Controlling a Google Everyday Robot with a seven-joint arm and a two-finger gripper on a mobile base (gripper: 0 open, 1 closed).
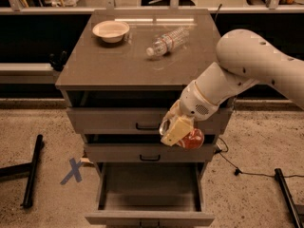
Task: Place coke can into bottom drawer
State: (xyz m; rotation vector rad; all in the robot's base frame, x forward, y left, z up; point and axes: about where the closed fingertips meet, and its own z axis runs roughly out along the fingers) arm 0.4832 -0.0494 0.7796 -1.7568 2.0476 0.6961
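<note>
Camera view: can in hand, drawer open, drop not yet made

My gripper [176, 132] is clamped on the coke can [192, 139], held in the air above the open bottom drawer [149, 218]. Left to do, I judge: lower it inside and let go.

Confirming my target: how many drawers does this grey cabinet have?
3: shallow top drawer, middle drawer beneath, bottom drawer open lowest; gripper holds red aluminium coke can before middle drawer.

A pale bowl [110, 31] and a plastic water bottle [166, 42] on its side are sitting apart on the cabinet top [114, 68], upper centre; a blue tape X [72, 170] is marking the lower-left floor; the gripper [182, 135] is hanging just right of centre.
</note>
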